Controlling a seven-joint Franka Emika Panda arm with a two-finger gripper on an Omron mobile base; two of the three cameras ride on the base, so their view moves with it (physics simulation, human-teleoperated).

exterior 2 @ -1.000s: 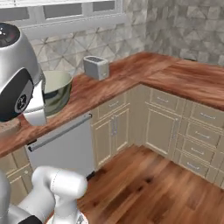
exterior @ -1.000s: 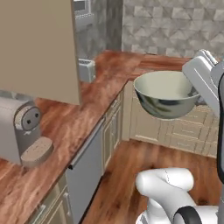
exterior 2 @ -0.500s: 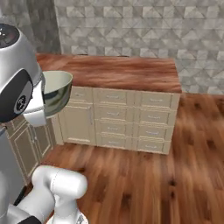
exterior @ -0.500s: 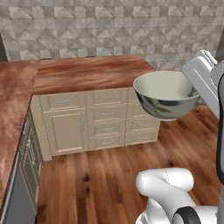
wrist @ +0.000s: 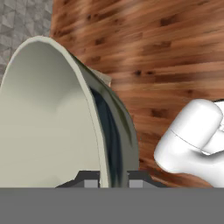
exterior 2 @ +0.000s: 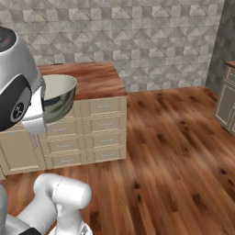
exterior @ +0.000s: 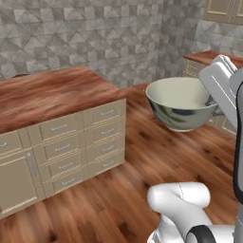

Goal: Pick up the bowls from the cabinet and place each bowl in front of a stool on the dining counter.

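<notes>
I have the bowl (exterior: 182, 103) held upright in mid-air by its rim, my gripper (wrist: 113, 179) clamped across the wall, above the wood floor (exterior 2: 174, 151) beside a reddish-brown countertop (exterior: 45, 97) over cream drawers (exterior 2: 103, 126).

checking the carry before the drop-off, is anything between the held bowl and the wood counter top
Nothing visible does. The gripper pinches the bowl by its rim, up over open wooden floor, and the counter off to one side has a bare top.

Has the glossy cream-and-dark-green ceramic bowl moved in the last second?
Yes. The bowl keeps its place in the gripper, but the base has turned, carrying it rightward past the wood-topped drawer cabinet, now over the plank floor.
</notes>
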